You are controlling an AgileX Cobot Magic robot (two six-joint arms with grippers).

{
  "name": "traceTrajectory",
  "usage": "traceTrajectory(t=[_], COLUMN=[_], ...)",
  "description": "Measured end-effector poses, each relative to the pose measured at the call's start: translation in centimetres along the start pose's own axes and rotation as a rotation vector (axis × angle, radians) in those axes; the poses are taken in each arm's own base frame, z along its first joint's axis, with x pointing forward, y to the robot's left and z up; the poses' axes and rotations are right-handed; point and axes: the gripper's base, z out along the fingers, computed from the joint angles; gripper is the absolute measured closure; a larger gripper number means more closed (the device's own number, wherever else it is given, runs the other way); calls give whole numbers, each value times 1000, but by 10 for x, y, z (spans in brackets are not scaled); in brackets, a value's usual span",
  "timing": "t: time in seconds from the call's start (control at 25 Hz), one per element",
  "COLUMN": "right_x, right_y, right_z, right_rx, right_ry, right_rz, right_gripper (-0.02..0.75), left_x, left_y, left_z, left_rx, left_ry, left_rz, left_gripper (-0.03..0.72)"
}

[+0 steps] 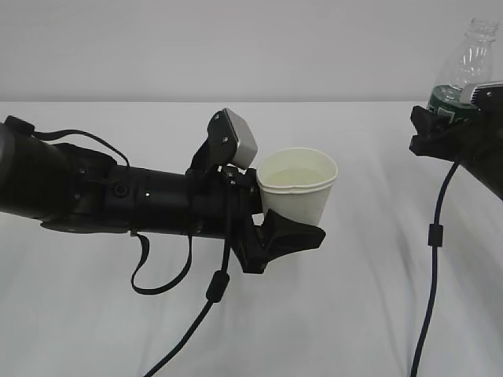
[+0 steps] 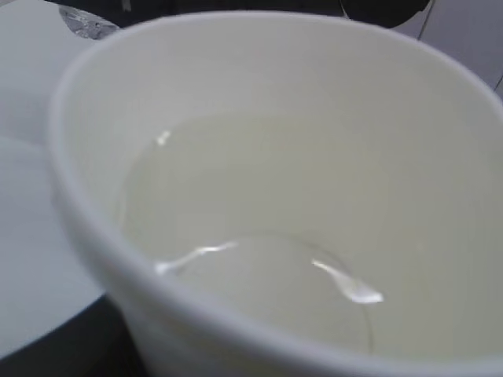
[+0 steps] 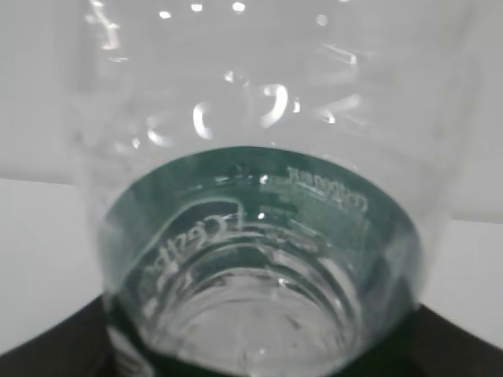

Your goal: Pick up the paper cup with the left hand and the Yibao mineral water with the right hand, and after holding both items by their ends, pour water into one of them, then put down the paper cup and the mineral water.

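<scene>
The white paper cup [image 1: 297, 186] is held upright above the table in the jaws of my left gripper [image 1: 275, 228], which is shut on its lower part. The cup holds clear water, seen filling most of the left wrist view [image 2: 267, 236]. My right gripper [image 1: 444, 126] at the far right edge is shut on the Yibao mineral water bottle [image 1: 464, 71], gripping it at the dark green label band. The bottle stands roughly upright with its open neck at the top. In the right wrist view the bottle [image 3: 259, 236] fills the frame between the jaws, which show at the bottom corners.
A white tablecloth [image 1: 330, 314] covers the table, against a pale wall. Black cables hang from both arms, one [image 1: 196, 314] under the left arm and one [image 1: 431, 259] under the right.
</scene>
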Motion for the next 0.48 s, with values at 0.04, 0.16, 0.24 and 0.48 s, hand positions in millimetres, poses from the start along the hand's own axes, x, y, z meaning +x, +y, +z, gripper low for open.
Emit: traceTrajectory(t=[0.04,0.16,0.24,0.48], right_x=[0,4,7,19], right_y=[0,-1,-2,-3], right_z=[1,7,11,22], right_rx=[0,-2,-2,-5], right_ry=[-6,-5,-5,5], right_rz=[0,0,0,1], right_gripper=[303,303,303,303], left_x=[0,0,0,-1], left_y=[0,0,0,1], left_z=[0,0,0,0], left_rx=[-1,-4,-5,-7], left_ry=[-1,-3,-5,-7], left_rz=[-1,-4,-6,-8], left_gripper=[232,232,232,232])
